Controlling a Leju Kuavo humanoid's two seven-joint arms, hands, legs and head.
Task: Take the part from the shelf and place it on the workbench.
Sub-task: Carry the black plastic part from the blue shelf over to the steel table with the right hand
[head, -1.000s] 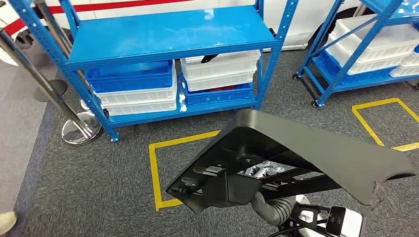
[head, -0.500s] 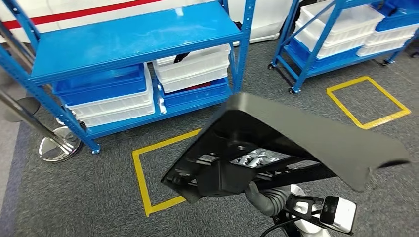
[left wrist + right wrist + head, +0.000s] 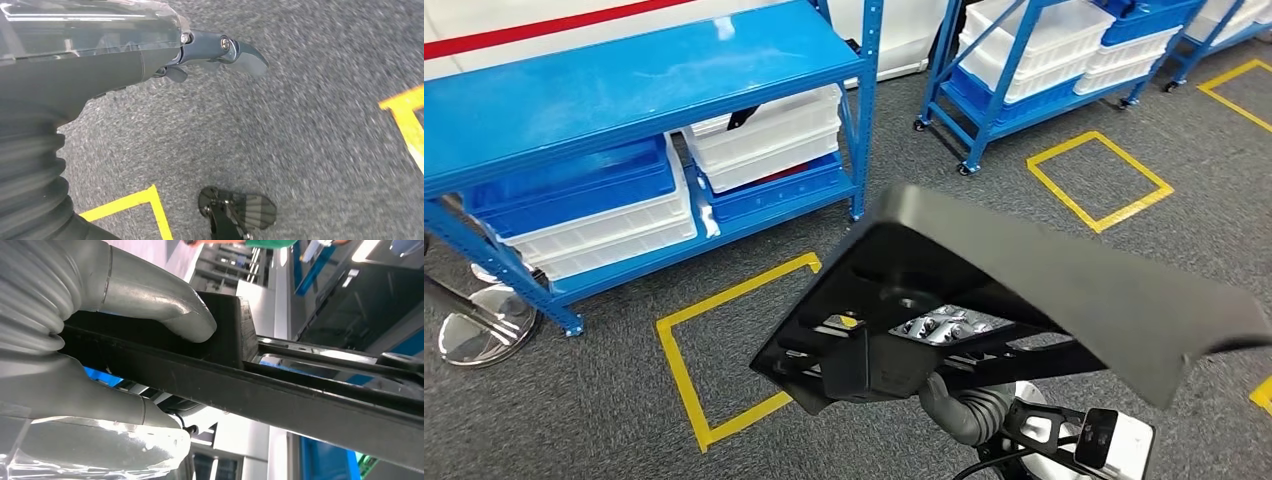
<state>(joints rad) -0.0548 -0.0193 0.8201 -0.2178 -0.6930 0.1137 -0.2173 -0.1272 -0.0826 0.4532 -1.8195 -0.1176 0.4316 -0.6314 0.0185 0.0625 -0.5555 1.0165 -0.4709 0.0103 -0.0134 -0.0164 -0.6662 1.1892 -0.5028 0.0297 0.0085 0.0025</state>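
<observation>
- One black part (image 3: 1064, 290)
- Three blue shelf racks (image 3: 624, 80) (image 3: 1024, 60)
- One full yellow floor square (image 3: 724, 350) (image 3: 1099, 180)
- One chrome stanchion base (image 3: 479, 325)

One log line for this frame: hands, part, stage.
right hand: grips black part | left hand: empty, over carpet | stage: carrying, workbench unseen

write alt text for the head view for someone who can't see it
A large black plastic part, held from below by the robot's right hand, fills the foreground. Behind it, blue shelves hold white and blue bins above grey carpet marked with yellow tape squares.
</observation>
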